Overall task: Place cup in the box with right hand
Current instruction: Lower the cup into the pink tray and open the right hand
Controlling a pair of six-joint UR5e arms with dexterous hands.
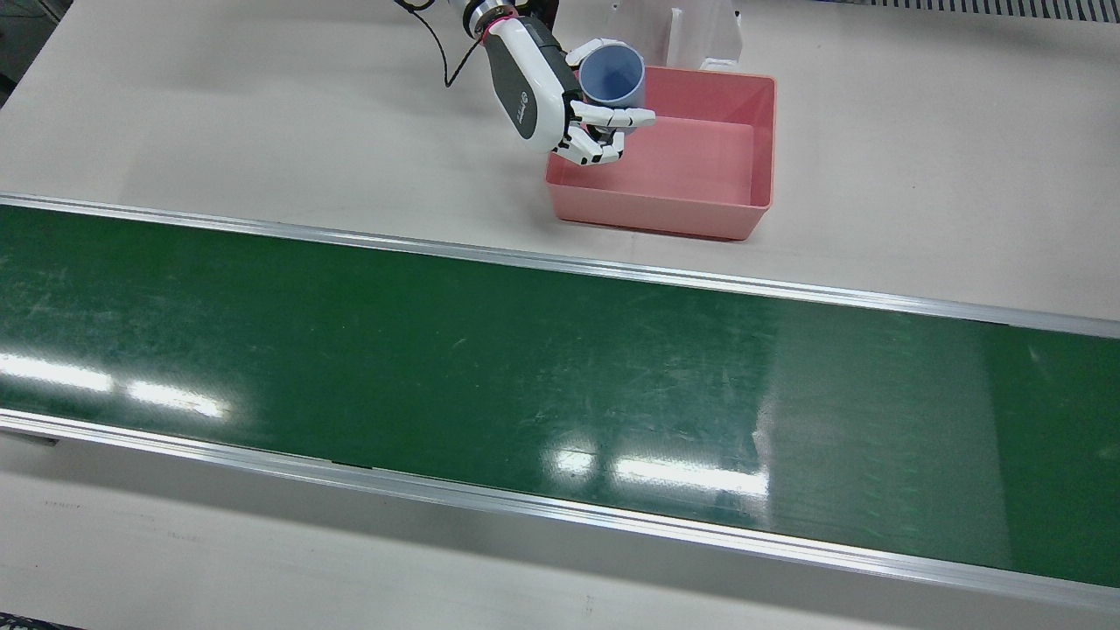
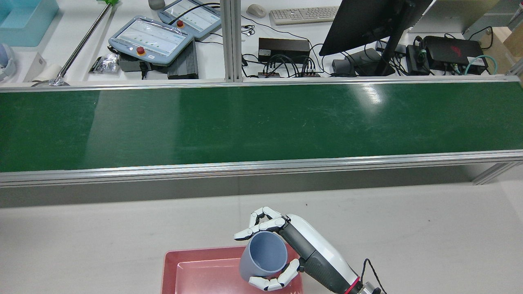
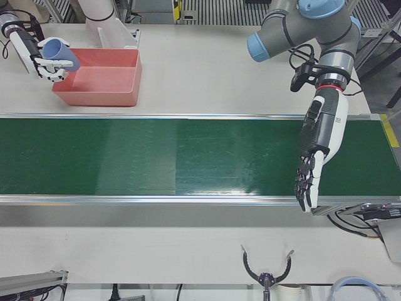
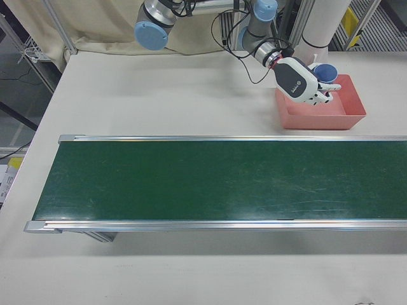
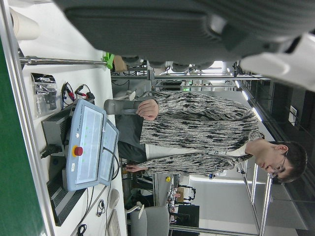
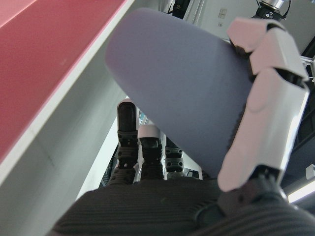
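Note:
A blue-grey cup [image 1: 612, 74] [image 2: 263, 257] [image 3: 57, 50] [image 4: 324, 71] [image 6: 182, 93] hangs tilted over the corner of the pink box [image 1: 700, 166] [image 2: 196, 273] [image 3: 106, 81] [image 4: 331, 114] [image 6: 44, 64]. My right hand [image 1: 547, 92] [image 2: 294, 245] [image 3: 28, 53] [image 4: 299, 81] is shut on it, fingers [image 6: 268, 98] wrapped round its wall. The cup's mouth faces up and towards the belt. My left hand [image 3: 319, 144] hangs open over the far end of the green belt [image 3: 188, 157], fingers pointing down, holding nothing.
The green conveyor belt [image 1: 525, 376] [image 2: 253, 122] runs across the table in front of the box. Behind it stand teach pendants [image 2: 151, 38], a monitor [image 2: 367, 24] and cables. A person [image 5: 197, 132] stands past the belt in the left hand view.

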